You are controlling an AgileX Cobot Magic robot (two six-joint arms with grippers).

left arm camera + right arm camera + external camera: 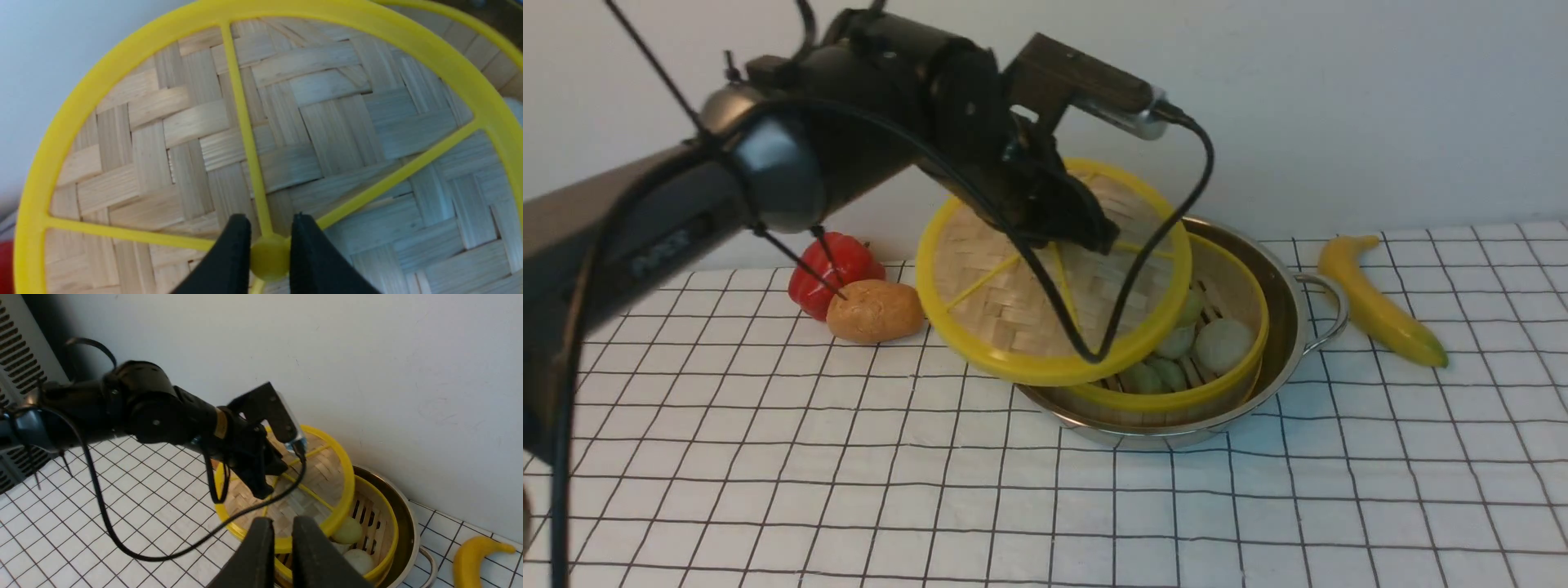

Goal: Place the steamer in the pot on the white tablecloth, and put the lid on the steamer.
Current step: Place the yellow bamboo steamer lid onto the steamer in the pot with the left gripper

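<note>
The steamer (1241, 282) is set in the pot (1289, 327), but the lid (1013, 310), pinched at its knob (267, 256) by the left gripper (270, 219), is not yet lowered.

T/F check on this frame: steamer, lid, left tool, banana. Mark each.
1. The steamer sits in the pot. True.
2. The lid lies flat on the steamer. False: it hangs tilted, only partly over it.
3. The left tool pinches the lid's centre knob. True.
4. The banana lies left of the pot. False: it lies to the pot's right, on the tablecloth.
</note>
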